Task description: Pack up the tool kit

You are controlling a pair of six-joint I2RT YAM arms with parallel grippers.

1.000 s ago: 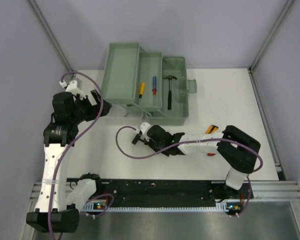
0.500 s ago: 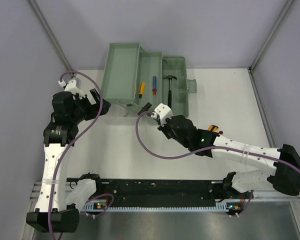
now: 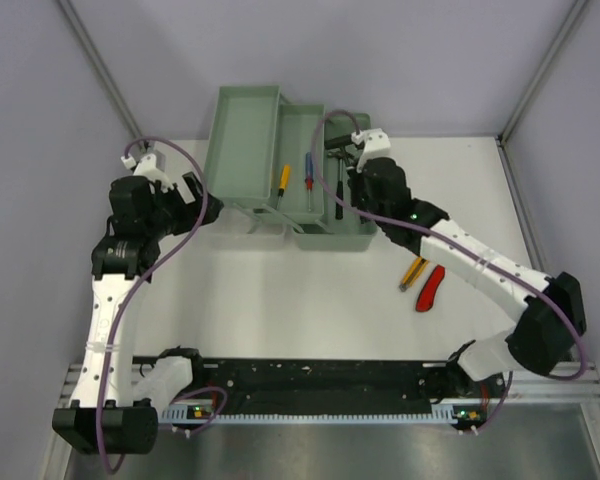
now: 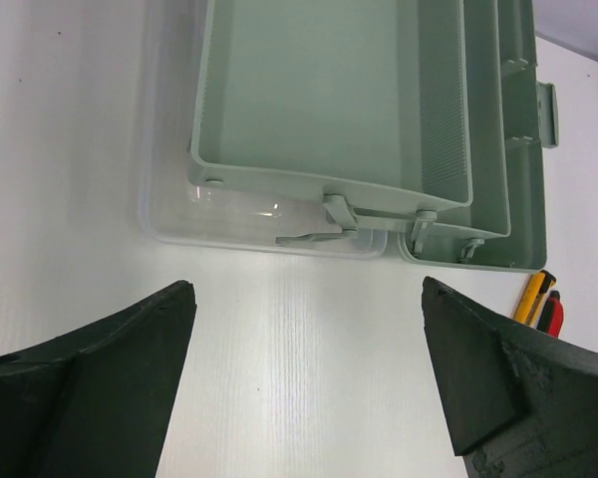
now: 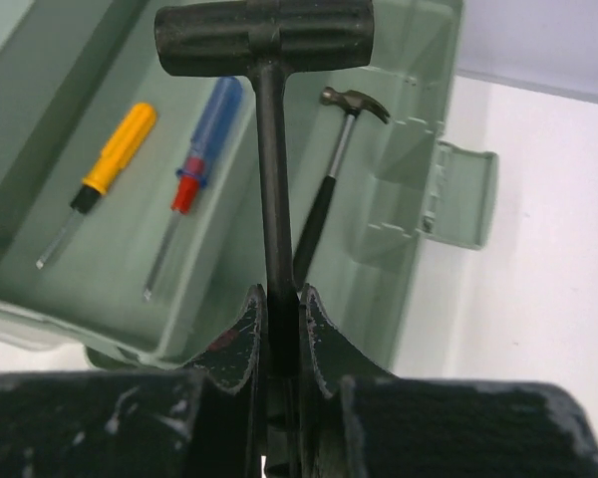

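White worktop (image 3: 280, 310), matt and evenly lit, sits inside pale lilac-grey walls (image 3: 430, 60) with bare aluminium posts (image 3: 100, 70) running up the corners. A black rail (image 3: 320, 378) lines its near edge.

At the far middle of it stands the toolbox (image 3: 342, 240), open, with its grey-green trays (image 3: 242, 140) fanned out to the left and its translucent lid (image 4: 169, 204) lying flat on the surface beneath them. A yellow-handled screwdriver (image 5: 102, 171) and a blue-handled screwdriver (image 5: 201, 139) lie side by side in the middle tray. A claw hammer (image 5: 329, 184) lies in the deep base beside them.

Over that base the right end effector (image 5: 279, 311) is pinched tight on the shaft of a black mallet (image 5: 262, 40), head pointing away from the wrist.

To the right of the box, well apart from it, the yellow cutter (image 3: 413, 271) and red cutter (image 3: 430, 288) lie close together on the worktop.

Off the box's left end, the left end effector (image 4: 306, 299) hangs with its fingers spread wide, holding nothing.
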